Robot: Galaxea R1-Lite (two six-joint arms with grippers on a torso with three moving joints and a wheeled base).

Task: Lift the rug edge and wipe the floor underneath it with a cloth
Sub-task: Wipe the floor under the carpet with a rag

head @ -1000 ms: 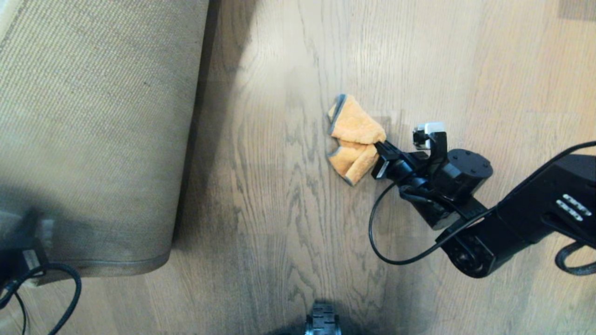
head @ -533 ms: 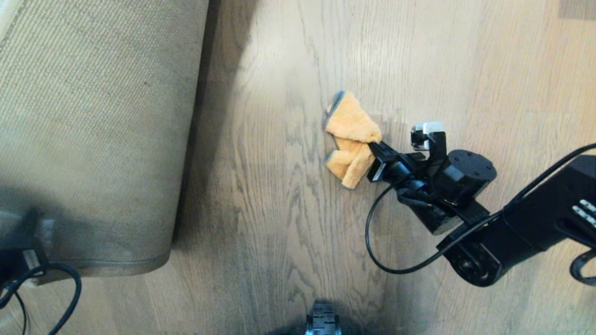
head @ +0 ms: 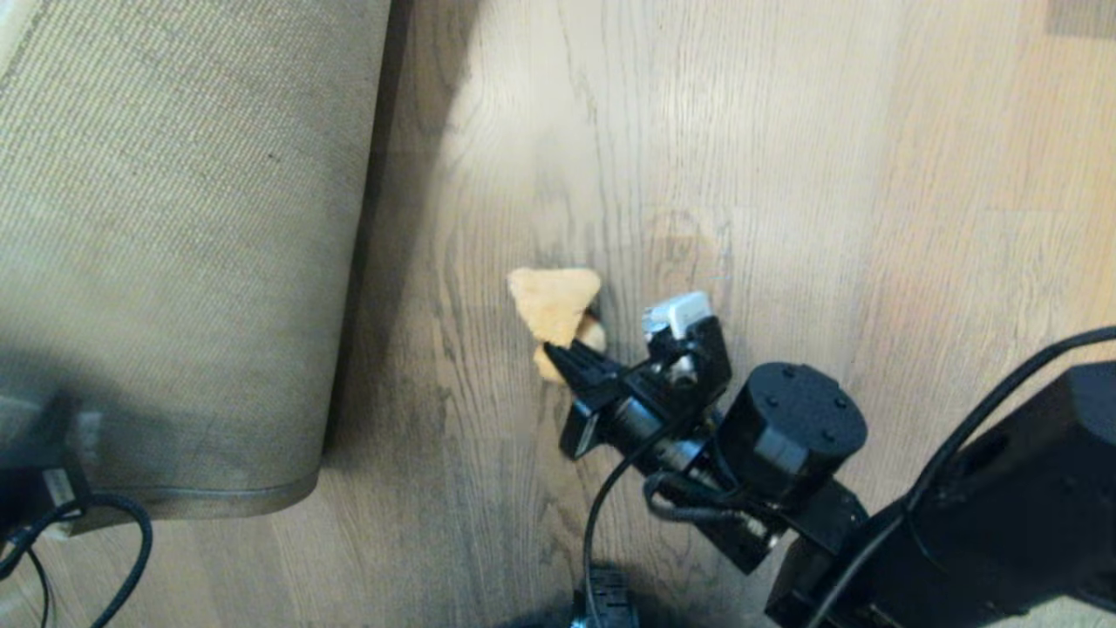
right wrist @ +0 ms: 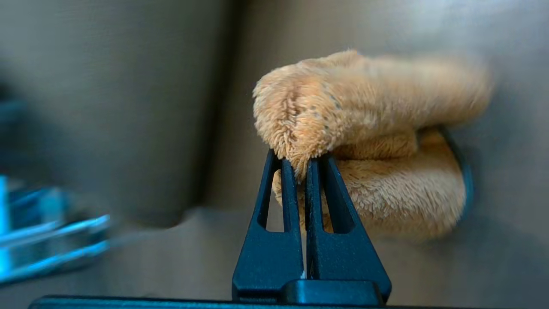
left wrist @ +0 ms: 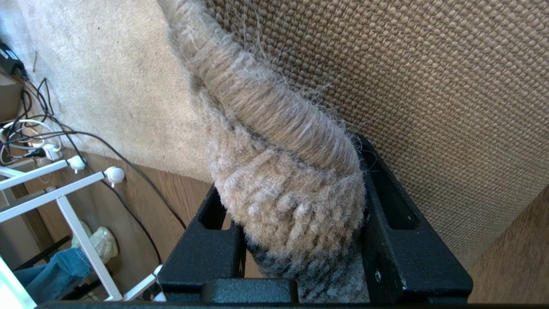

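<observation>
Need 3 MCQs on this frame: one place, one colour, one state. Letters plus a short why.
1. Where is the cloth relative to the rug edge in the head view?
A. on the rug
B. on the bare floor, to its right
C. under the rug

2. What colour is the cloth?
A. orange
B. blue
C. white

3. What is the left gripper doing?
A. hanging open
B. pinching the cloth
C. clamped on the rug edge

Answers:
B, floor shows between cloth and rug.
A, orange pile in both views.
C, the left wrist view shows the border between its fingers; the right gripper pinches the cloth.
</observation>
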